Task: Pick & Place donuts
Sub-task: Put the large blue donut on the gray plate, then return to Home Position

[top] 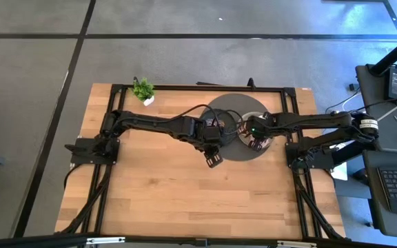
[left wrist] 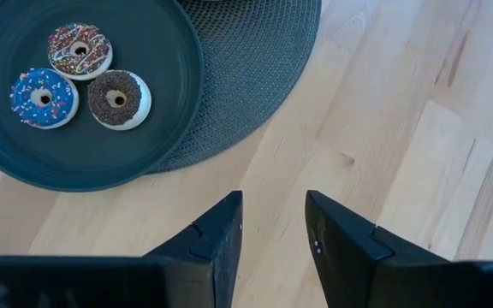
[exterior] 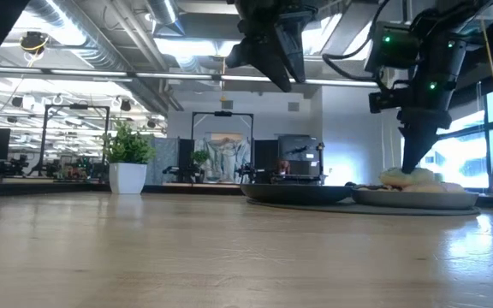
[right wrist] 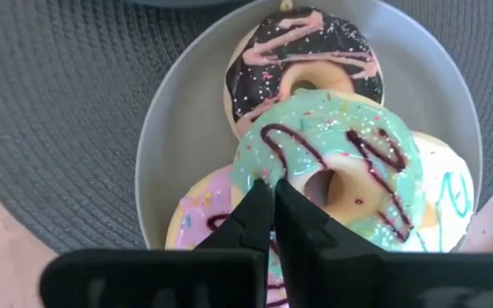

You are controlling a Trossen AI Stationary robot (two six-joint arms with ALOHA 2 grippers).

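A grey plate [right wrist: 169, 128] on a round woven mat [right wrist: 58, 103] holds a pile of large donuts: a green-iced one [right wrist: 358, 162] on top, a chocolate one [right wrist: 315, 51] behind it, a pink one [right wrist: 199, 210] and a cream one [right wrist: 448, 197] beneath. My right gripper [right wrist: 272, 192] is shut and points down at the green donut's rim; it also shows in the low view [exterior: 409, 167]. A darker plate [left wrist: 152, 103] holds three small donuts: blue [left wrist: 43, 97], chocolate-sprinkled [left wrist: 118, 99] and drizzled brown [left wrist: 79, 50]. My left gripper [left wrist: 272, 231] is open and empty, high over bare wood beside the mat [top: 212, 158]. My right gripper's shut fingertips [right wrist: 259, 201] meet the green donut's icing at its outer rim [right wrist: 255, 158], on the side away from the chocolate donut. They come from above, pointing down. I cannot tell whether they press on the icing or stand just over it. The donut lies on the pile.
A small potted plant [top: 143, 89] stands near the table's far left edge. The mat [top: 243, 127] with both plates lies at the far middle of the table. Bare wood [top: 185, 200] spreads over the near half. A black frame [top: 102, 207] rims the table.
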